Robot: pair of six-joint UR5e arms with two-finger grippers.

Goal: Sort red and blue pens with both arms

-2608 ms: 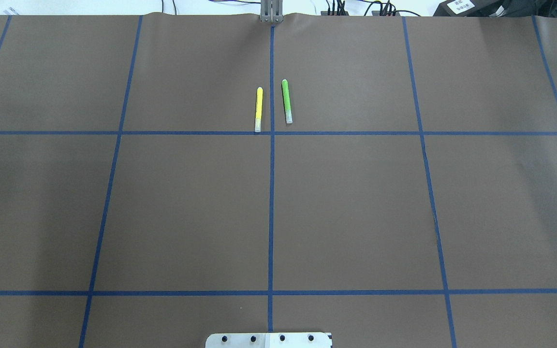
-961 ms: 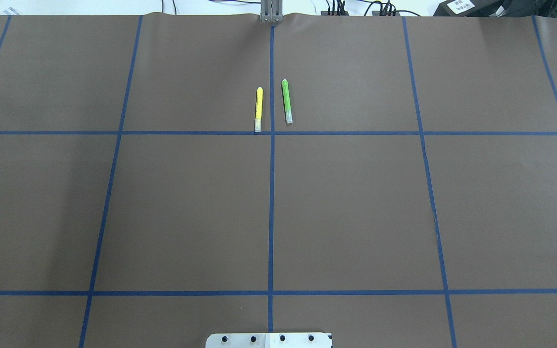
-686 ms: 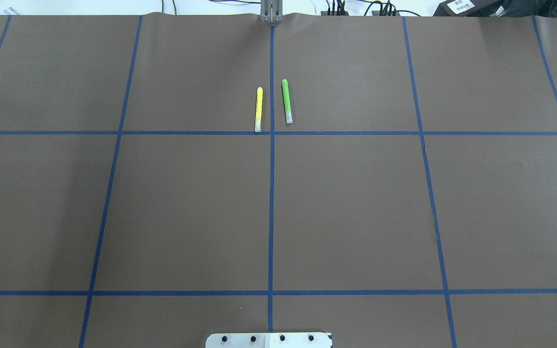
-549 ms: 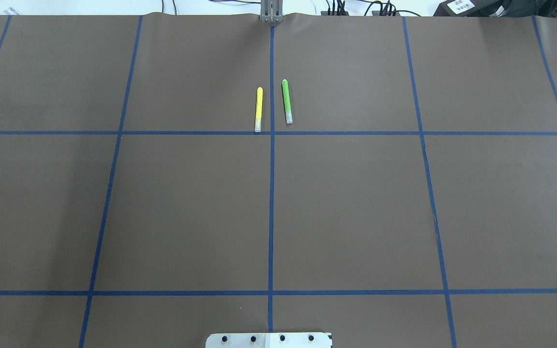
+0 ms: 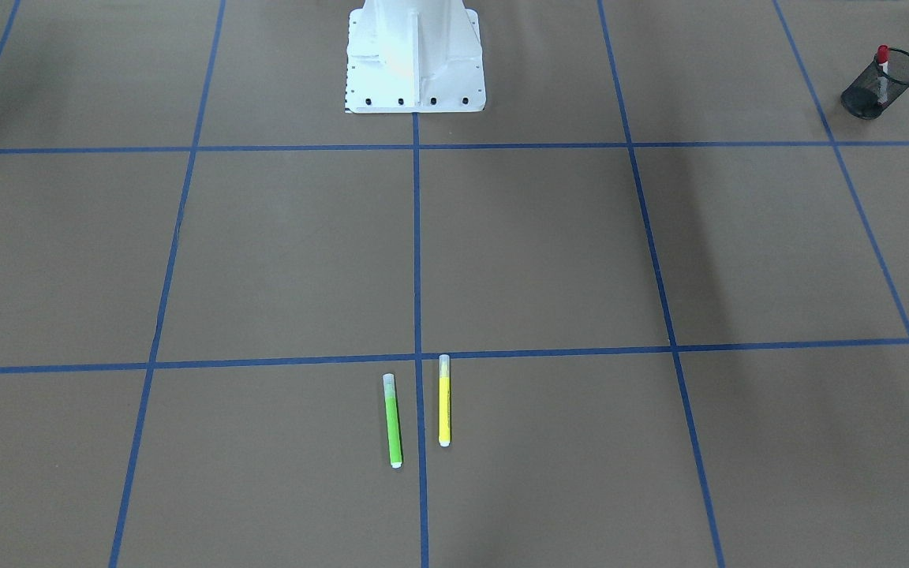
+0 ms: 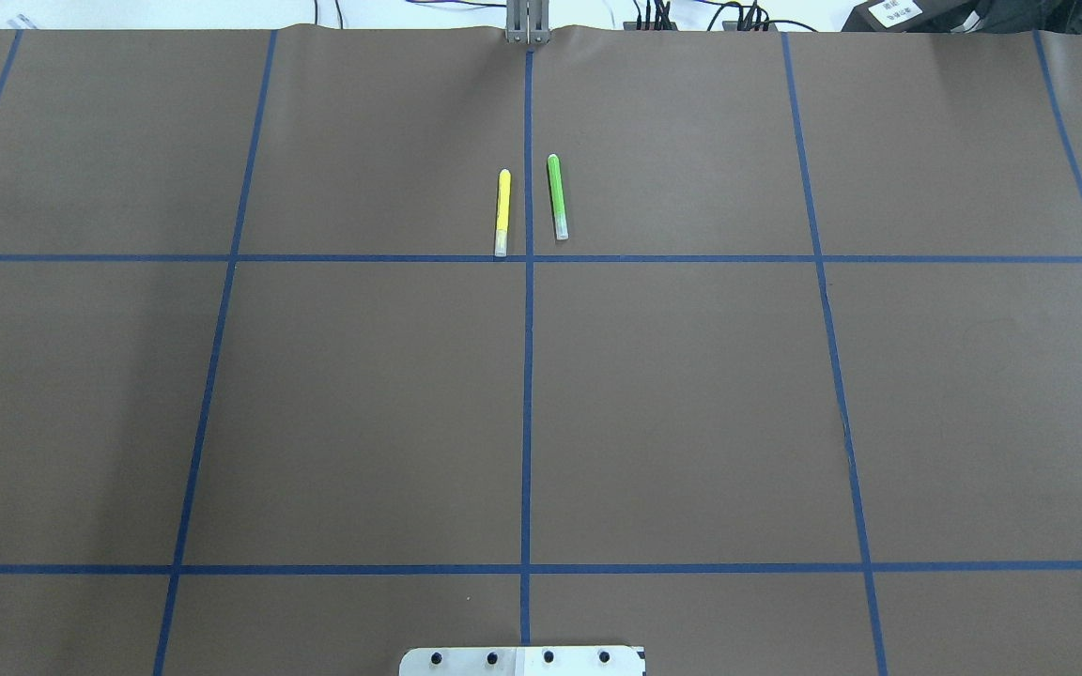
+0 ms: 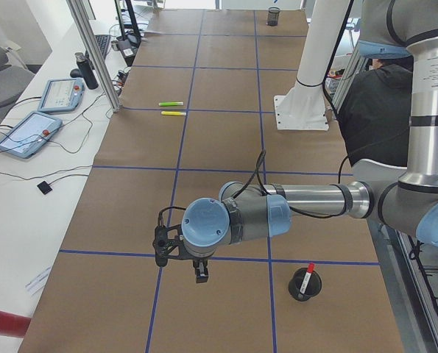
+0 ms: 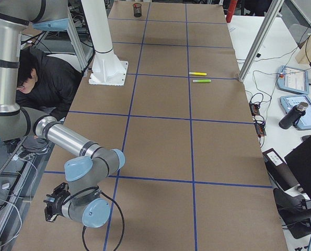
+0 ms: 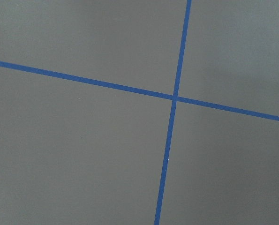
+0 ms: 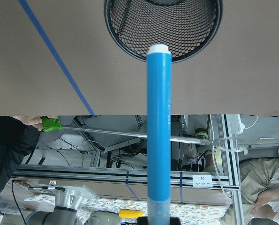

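The red pen stands tip-up in a black mesh cup at the table's left end; it shows again as the red pen in the cup. My left gripper hangs over the table beside that cup, and it is open. In the right wrist view my right gripper is shut on the blue pen, whose white tip points at the mouth of a second mesh cup. The right arm's gripper is low at the table's right end.
A green pen and a yellow pen lie side by side at the far middle of the brown mat. The white pedestal stands at the robot's edge. A person in black sits behind the robot.
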